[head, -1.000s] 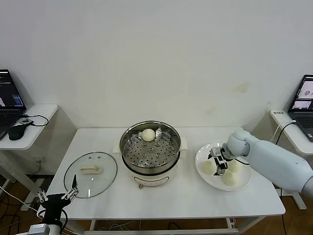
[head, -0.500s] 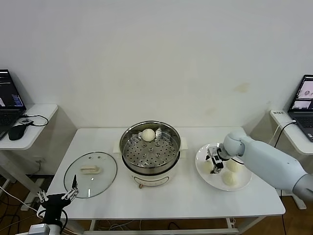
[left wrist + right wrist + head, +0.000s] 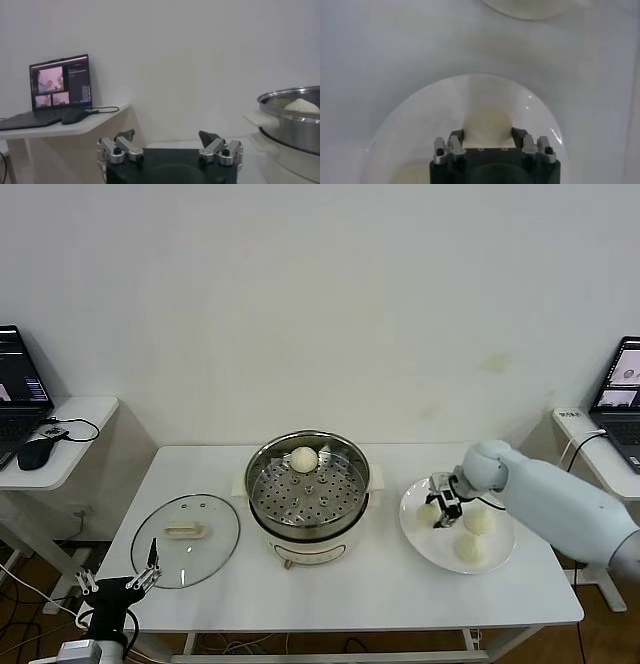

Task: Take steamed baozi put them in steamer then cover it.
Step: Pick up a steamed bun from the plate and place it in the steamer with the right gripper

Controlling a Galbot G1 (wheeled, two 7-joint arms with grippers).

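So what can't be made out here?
- Head view: the right gripper covers most of the bun on the plate; lift-off unclear.
- Right wrist view: the gripper body hides the bun's lower part.
- Left wrist view: the steamer is cut off by the edge.

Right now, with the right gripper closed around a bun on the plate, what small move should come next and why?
Probably a straight lift. The right gripper is shut on a steamed baozi just above the white plate, with two more buns close beside it, so rising first should clear them before swinging toward the steamer, which holds one bun. The left gripper waits open near the glass lid.
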